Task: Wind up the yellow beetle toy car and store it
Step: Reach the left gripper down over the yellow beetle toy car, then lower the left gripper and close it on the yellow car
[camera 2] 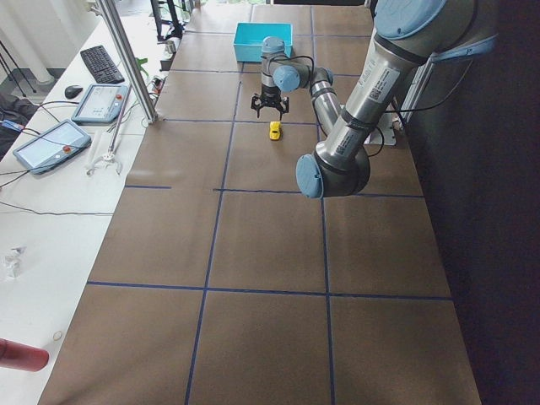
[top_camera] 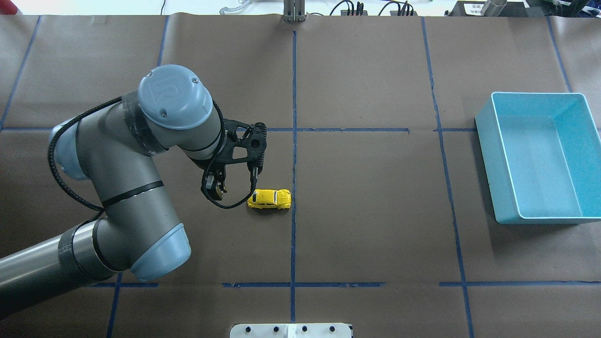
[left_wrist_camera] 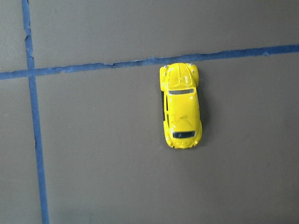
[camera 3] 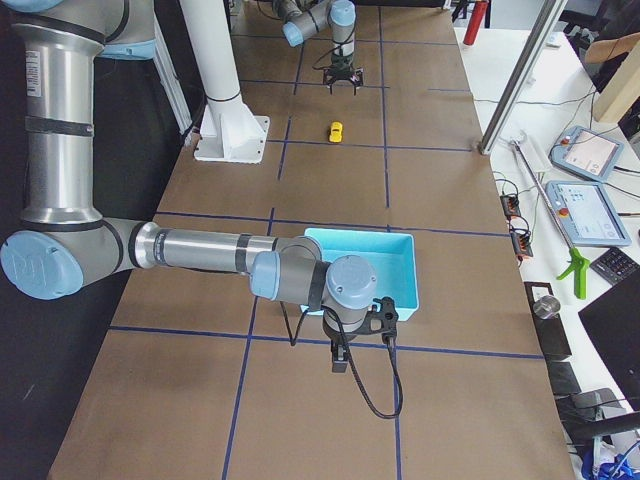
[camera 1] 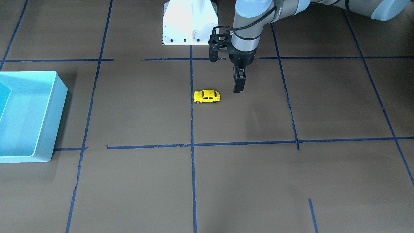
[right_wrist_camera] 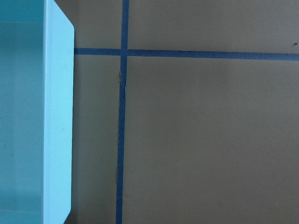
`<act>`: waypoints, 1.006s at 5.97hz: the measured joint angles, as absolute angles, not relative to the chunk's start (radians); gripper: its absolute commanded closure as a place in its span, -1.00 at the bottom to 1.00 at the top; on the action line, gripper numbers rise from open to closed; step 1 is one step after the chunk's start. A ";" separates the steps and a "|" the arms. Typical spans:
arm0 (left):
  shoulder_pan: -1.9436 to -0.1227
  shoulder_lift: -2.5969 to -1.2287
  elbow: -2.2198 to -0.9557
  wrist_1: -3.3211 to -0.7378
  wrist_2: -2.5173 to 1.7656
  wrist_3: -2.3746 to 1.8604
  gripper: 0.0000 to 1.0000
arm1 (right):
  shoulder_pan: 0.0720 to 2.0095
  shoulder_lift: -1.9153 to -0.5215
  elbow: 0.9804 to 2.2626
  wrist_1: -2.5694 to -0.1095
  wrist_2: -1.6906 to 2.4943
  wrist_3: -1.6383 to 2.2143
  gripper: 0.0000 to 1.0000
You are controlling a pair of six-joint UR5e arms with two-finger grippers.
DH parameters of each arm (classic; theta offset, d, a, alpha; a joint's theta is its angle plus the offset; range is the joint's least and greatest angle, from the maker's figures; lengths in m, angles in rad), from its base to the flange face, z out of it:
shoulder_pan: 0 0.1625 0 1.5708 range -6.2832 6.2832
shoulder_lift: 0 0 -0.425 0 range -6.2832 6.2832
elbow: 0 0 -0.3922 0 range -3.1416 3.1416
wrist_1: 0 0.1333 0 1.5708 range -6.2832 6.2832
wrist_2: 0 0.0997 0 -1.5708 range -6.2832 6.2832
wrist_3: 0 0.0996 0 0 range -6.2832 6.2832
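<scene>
Brown papered counter (top_camera: 375, 211); yellow beetle toy car (top_camera: 269, 199) on its wheels just beside the left hand (top_camera: 214, 191), jaws apart, likely ready to grip; right hand (camera 3: 340, 362), open and empty.

I'm counting one yellow beetle toy car (camera 1: 207, 96) on the tabletop (camera 1: 245, 181), one light blue bin (camera 1: 51, 126), and two hands in view: left hand (camera 1: 238, 90), right hand (camera 3: 339, 365).

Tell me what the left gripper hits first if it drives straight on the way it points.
Most likely the bare brown table, not the yellow beetle toy car. The left gripper points straight down and hangs beside the car, apart from it, though depth is hard to judge.
</scene>
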State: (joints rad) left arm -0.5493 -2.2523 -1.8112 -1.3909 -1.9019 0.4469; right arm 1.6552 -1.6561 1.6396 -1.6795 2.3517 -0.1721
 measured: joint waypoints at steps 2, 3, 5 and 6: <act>-0.521 -2.305 -1.727 -1.404 -1.901 0.410 -1.00 | 1.655 -1.660 1.639 -1.680 2.353 -0.172 -1.00; -0.512 -2.337 -1.653 -1.448 -1.899 0.396 -1.00 | 1.655 -1.661 1.639 -1.680 2.353 -0.172 -1.00; -0.498 -2.377 -1.550 -1.524 -1.897 0.376 -1.00 | 1.655 -1.661 1.639 -1.680 2.353 -0.171 -1.00; -0.487 -2.382 -1.534 -1.531 -1.896 0.374 -1.00 | 1.655 -1.661 1.638 -1.681 2.353 -0.170 -1.00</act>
